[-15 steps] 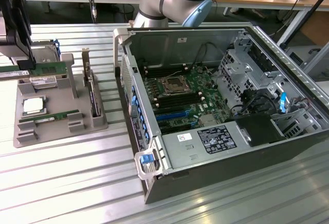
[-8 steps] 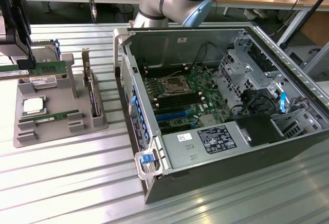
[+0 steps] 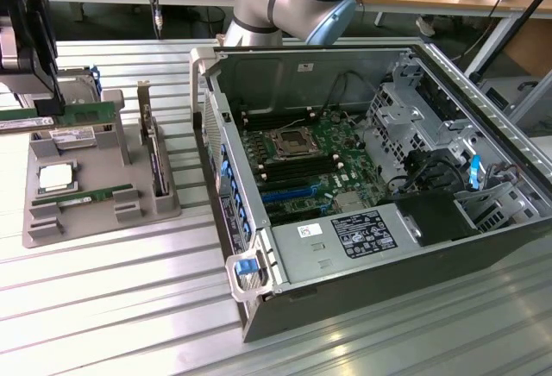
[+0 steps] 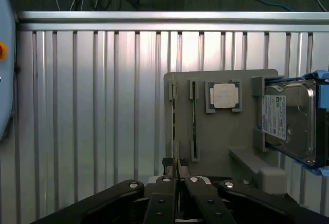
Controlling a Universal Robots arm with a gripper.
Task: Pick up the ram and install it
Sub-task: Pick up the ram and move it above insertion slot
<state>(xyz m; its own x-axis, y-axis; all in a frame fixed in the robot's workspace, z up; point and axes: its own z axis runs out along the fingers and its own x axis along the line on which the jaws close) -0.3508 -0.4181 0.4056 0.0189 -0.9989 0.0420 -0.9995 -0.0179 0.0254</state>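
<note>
Nearest, at the lower right of the exterior view, an open computer case (image 3: 362, 298) sits on the ribbed metal desk (image 3: 103, 324). Beyond it, at the exterior view's left, a grey tray (image 3: 86, 221) carries a square silver CPU (image 3: 56, 178) and a green memory stick (image 3: 86, 195). At the upper left, the claw (image 4: 177, 170) is clenched on the ram (image 3: 82, 115), gripping it edge-on over the tray's near edge.
</note>
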